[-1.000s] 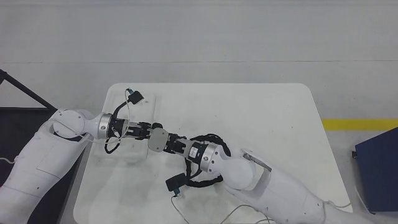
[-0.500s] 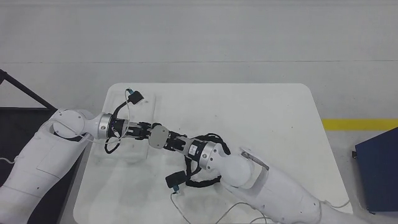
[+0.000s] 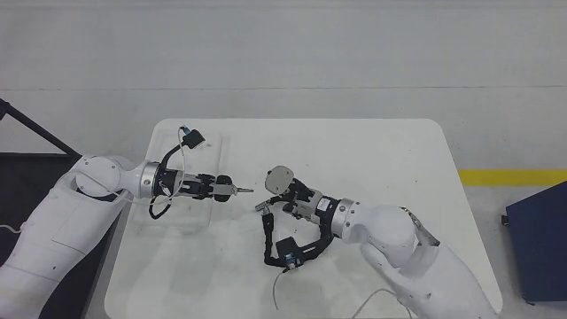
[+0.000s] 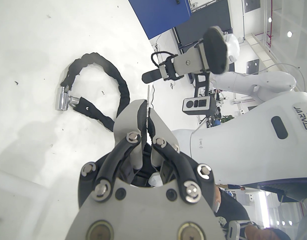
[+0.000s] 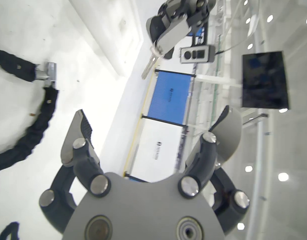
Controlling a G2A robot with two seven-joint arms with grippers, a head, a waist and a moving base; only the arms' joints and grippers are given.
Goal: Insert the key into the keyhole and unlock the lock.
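the left gripper was pinched tight on the key, its blade pointing right. the right gripper hung with fingers spread and empty over the table. near it lay the cable lock. its sleeved cable looked floppy and its chrome cylinder stiff and slick, so the cylinder seemed the place to grip.

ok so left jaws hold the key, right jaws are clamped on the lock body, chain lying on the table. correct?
Not quite. The right jaws are open and empty, clear of the lock body, which lies on the table with the chain; the right wrist view shows it. The left jaws do hold the key.
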